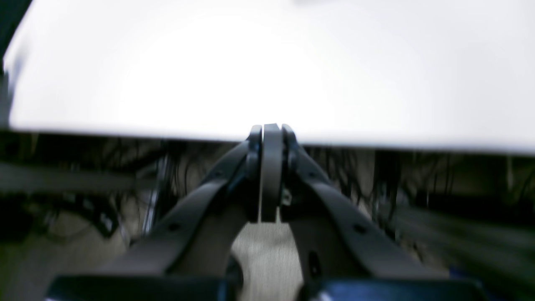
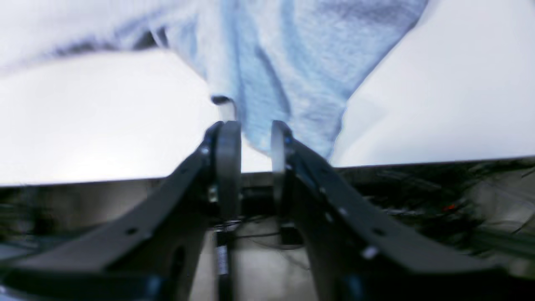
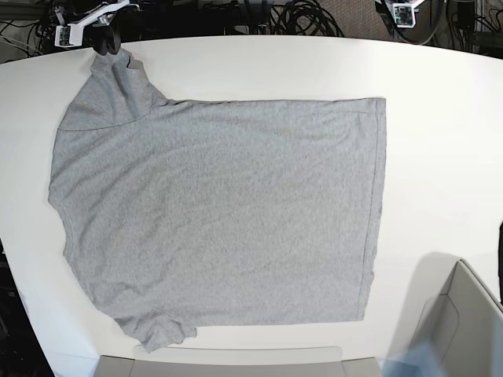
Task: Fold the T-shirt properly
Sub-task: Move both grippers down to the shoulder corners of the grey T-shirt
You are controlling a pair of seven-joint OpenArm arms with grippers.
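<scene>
The grey T-shirt (image 3: 220,204) lies spread flat on the white table (image 3: 440,157), plain side up, its hem toward the right. One sleeve (image 3: 110,78) reaches the far left corner, where my right gripper (image 3: 106,43) sits at the table edge. In the right wrist view this gripper (image 2: 255,133) is open, its jaws a small gap apart, and the sleeve tip of the T-shirt (image 2: 292,62) lies right at the fingertips. My left gripper (image 1: 271,129) is shut on nothing, hovering at the bare table edge (image 1: 267,62) away from the shirt.
A grey open box (image 3: 464,314) stands at the near right corner, and a flat grey tray (image 3: 236,363) lies along the near edge. Black cables (image 3: 299,20) hang behind the far edge. The left arm's wrist (image 3: 401,12) is at the far right.
</scene>
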